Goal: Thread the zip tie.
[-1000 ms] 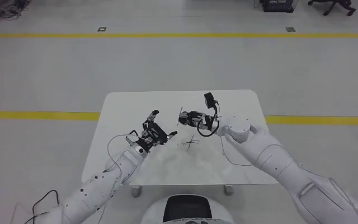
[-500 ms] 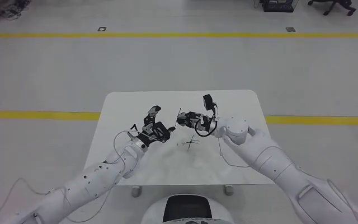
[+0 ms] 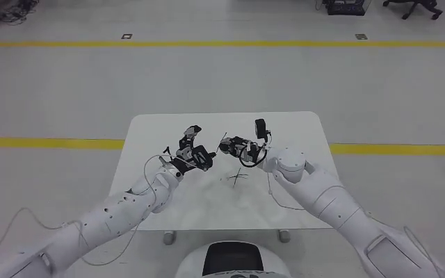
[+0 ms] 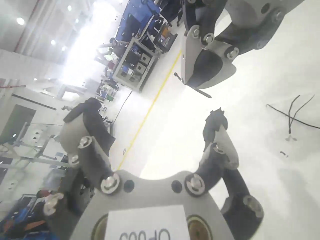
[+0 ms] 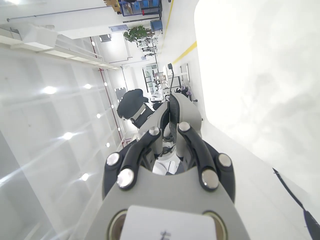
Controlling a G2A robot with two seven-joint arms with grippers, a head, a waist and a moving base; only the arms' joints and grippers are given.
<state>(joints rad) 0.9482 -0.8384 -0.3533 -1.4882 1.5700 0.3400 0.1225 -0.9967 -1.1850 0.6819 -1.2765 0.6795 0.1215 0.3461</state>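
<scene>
Zip tie (image 5: 172,81): thin black strap, pinched in the right gripper (image 5: 171,101) above the middle of the white table (image 3: 292,125). One stretch of strap stands clear of the fingertips and ends in a small square head. In the left wrist view a short end pokes out on the other side. The part between the pads is hidden, and the head's slot is too small to make out.

Right gripper: fingers pressed together on the strap, with no gap visible.

Left gripper (image 4: 152,112): jaws spread wide, holding nothing. It sits just beside the right gripper and faces it, clear of the zip tie and not touching it.

Loose zip ties (image 3: 238,176): a few black straps lie crossed on the table near the right arm. How many there are is hard to tell.

A dark strip crosses a corner of the right wrist view and is cut off at the edge. What it is cannot be told.

Labels: a white label with dark print sits on each gripper base, both cropped by the frame.
</scene>
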